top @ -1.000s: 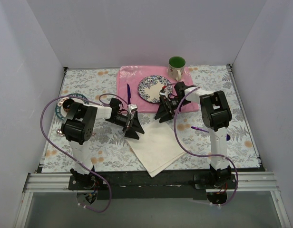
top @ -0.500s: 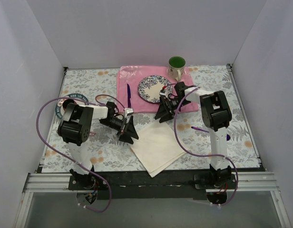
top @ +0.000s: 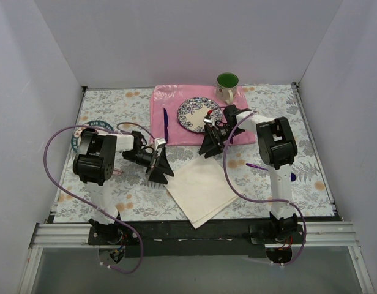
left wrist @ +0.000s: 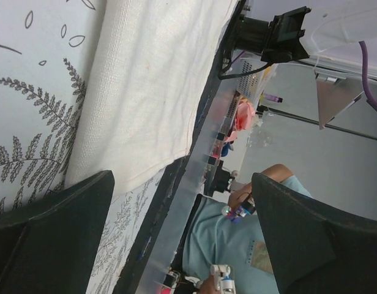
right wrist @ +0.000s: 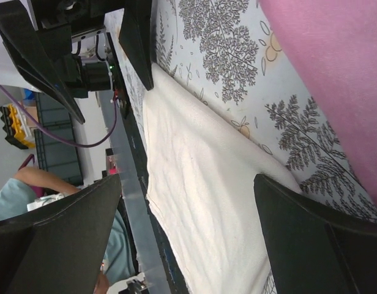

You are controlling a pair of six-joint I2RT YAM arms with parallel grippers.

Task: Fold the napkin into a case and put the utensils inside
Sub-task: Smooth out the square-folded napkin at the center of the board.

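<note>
Left arm (top: 100, 160) bent low, forearm reaching inward, left gripper (top: 159, 165) tipped downward, jaws spread wide with nothing between them, right arm (top: 275, 144) folded forward and leftward, right gripper (top: 212, 144) angled down, jaws equally wide, holding nothing

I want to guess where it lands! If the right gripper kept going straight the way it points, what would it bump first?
Probably the cream-white square cloth napkin: it lies straight ahead of the open right gripper, though how far off is unclear.
</note>
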